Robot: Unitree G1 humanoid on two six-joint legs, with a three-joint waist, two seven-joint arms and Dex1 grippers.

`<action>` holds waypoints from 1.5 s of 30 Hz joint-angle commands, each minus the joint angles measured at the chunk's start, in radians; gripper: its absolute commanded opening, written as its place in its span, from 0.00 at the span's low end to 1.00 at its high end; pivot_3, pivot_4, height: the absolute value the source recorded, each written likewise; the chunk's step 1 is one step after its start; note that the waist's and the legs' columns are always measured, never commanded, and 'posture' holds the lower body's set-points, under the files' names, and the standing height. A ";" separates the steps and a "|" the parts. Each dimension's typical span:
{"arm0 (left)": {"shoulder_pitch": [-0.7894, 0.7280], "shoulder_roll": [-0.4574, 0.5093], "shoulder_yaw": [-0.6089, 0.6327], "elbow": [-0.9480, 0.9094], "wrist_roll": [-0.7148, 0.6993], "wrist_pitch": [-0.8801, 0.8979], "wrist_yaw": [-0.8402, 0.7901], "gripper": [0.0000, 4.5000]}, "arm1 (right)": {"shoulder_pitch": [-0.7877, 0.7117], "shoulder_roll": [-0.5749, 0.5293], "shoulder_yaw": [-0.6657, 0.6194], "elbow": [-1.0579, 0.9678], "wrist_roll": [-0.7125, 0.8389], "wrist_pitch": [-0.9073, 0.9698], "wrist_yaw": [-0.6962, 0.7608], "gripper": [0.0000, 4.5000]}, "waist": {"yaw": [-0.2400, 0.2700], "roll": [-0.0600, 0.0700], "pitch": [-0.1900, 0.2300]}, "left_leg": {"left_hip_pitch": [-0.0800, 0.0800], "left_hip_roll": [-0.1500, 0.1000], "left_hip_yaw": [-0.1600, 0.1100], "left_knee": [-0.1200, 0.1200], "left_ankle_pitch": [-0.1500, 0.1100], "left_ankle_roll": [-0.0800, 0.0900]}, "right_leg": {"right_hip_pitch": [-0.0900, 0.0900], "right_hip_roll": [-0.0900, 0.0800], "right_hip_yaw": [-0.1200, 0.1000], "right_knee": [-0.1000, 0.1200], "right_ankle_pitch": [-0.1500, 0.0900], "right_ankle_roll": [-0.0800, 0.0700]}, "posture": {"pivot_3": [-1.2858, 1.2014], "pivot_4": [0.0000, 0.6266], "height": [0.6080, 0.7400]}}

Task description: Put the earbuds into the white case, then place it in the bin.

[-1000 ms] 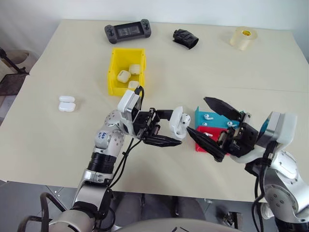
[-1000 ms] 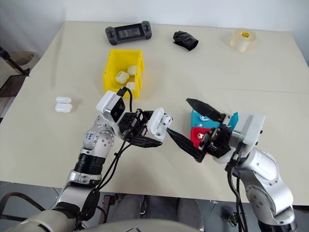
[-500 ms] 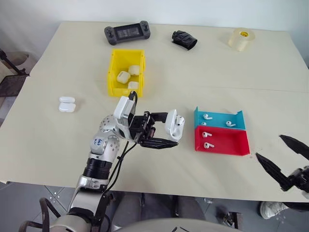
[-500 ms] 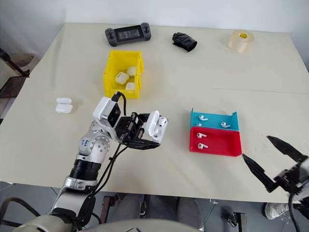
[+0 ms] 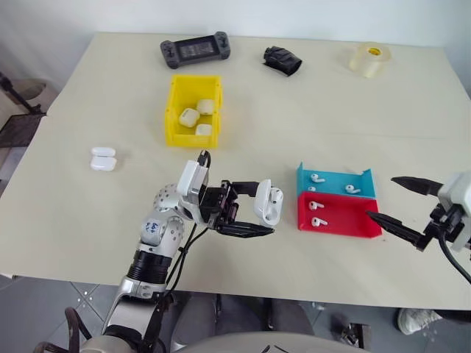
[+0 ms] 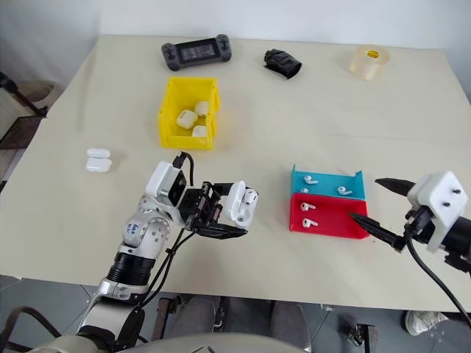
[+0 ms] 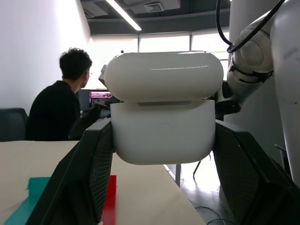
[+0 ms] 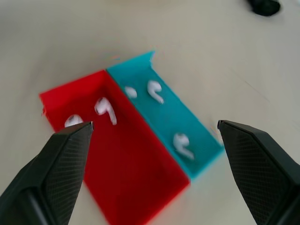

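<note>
**Hidden, cropped or unclear**

White case (image 7: 163,112): side walls covered by the left tool's (image 5: 259,214) two black fingers (image 7: 77,187) in the left wrist view; lid line visible, but can't tell if earbuds sit inside.

Right tool (image 5: 391,201): arm cut off by the picture's right edge in the left eye view.

Earbuds (image 8: 106,108) in the red tray (image 8: 136,178) and teal tray (image 8: 164,117): blurred in the right wrist view, stems barely readable; one in the red tray partly behind a finger (image 8: 51,173).

Cases in the yellow bin (image 5: 178,110): partly hidden by its walls.

Person (image 7: 56,108) in the left wrist view: partly hidden behind the left finger.
</note>
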 commanded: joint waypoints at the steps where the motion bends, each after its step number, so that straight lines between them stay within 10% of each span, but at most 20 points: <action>1: 0.016 0.002 -0.005 -0.043 0.003 -0.023 0.006 0.62 | -0.197 -0.141 0.140 0.038 -0.002 0.153 0.018 0.99 | -0.002 0.001 0.001 | -0.001 -0.001 0.000 0.000 0.000 0.000 | -0.001 -0.001 0.000 0.000 0.000 0.000 | 0.52 0.24 1.00; 12: 0.057 0.003 -0.013 -0.067 0.006 -0.043 0.028 0.62 | -0.883 -0.166 0.761 0.467 -0.447 0.056 0.286 0.99 | -0.007 0.002 0.003 | -0.004 -0.002 0.001 0.000 0.000 0.000 | -0.005 -0.002 0.000 -0.002 0.000 0.001 | 0.52 0.24 1.00; 18: 0.066 0.003 -0.015 -0.082 0.006 -0.048 0.049 0.62 | -1.023 -0.093 0.871 0.684 -0.607 -0.092 0.422 0.99 | -0.010 0.002 0.003 | -0.008 -0.002 0.003 0.000 0.000 0.000 | -0.013 -0.002 0.002 0.005 0.000 0.001 | 0.52 0.24 1.00; 36: 0.056 -0.003 -0.018 -0.089 0.007 -0.067 0.086 0.62 | -1.069 0.018 0.887 0.877 -0.790 -0.316 0.554 0.99 | -0.007 0.002 0.003 | -0.009 -0.002 0.004 0.001 0.001 -0.001 | -0.016 -0.002 0.002 0.007 0.000 0.001 | 0.52 0.24 1.00; 42: 0.052 -0.002 -0.014 -0.086 0.007 -0.068 0.090 0.62 | -1.072 0.030 0.870 0.887 -0.804 -0.331 0.570 0.59 | -0.009 0.002 0.003 | -0.009 -0.001 0.004 0.001 0.001 -0.001 | -0.016 -0.001 0.002 0.007 0.000 0.001 | 0.52 0.24 1.00; 45: 0.050 -0.002 -0.014 -0.084 0.007 -0.070 0.092 0.62 | -1.069 0.034 0.863 0.876 -0.801 -0.324 0.572 0.59 | -0.009 0.002 0.003 | -0.009 -0.002 0.004 0.001 0.001 -0.001 | -0.016 -0.002 0.002 0.007 0.000 0.001 | 0.52 0.24 1.00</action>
